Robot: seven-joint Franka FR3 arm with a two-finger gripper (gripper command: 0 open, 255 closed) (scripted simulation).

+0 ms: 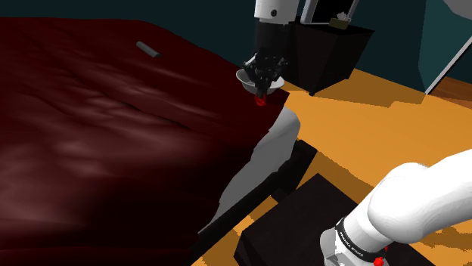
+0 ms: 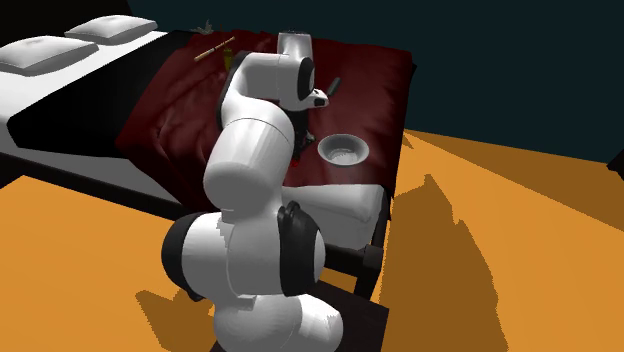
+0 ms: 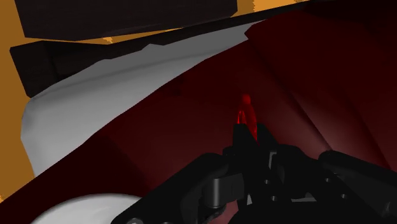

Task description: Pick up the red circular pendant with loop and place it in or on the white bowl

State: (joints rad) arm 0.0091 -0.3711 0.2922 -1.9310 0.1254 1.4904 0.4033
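**Pendant held at the bed corner, beside the bowl**

- The red pendant (image 3: 247,116) is seen clasped between the black jaws. They are drawn narrow around its lower part, and its rounded end stands out past the fingertips.
- In the shoulder view, the pendant (image 1: 260,99) is noted under the jaws, close over the dark red bed cover (image 1: 113,128) near the bed's corner. Whether it touches the cover cannot be told.
- The white bowl (image 1: 245,75) is set on the cover just behind the jaws and is partly hidden by them.
- In the second exterior view, the bowl (image 2: 343,150) is seen upright near the bed's corner, beside the white arm (image 2: 250,150).
- In the wrist view, the bowl's rim (image 3: 83,213) is seen back beside the hand. The pendant is held beside the bowl, not over it.
- A white sheet (image 3: 83,95) is exposed below the cover at the corner, with orange floor (image 1: 393,128) beyond.
- Two white pillows (image 2: 40,52) are noted at the bed's far end.
- A small grey object (image 1: 147,49) lies on the cover, well apart from the bowl.
- A dark cabinet (image 1: 329,57) stands past the bowl.
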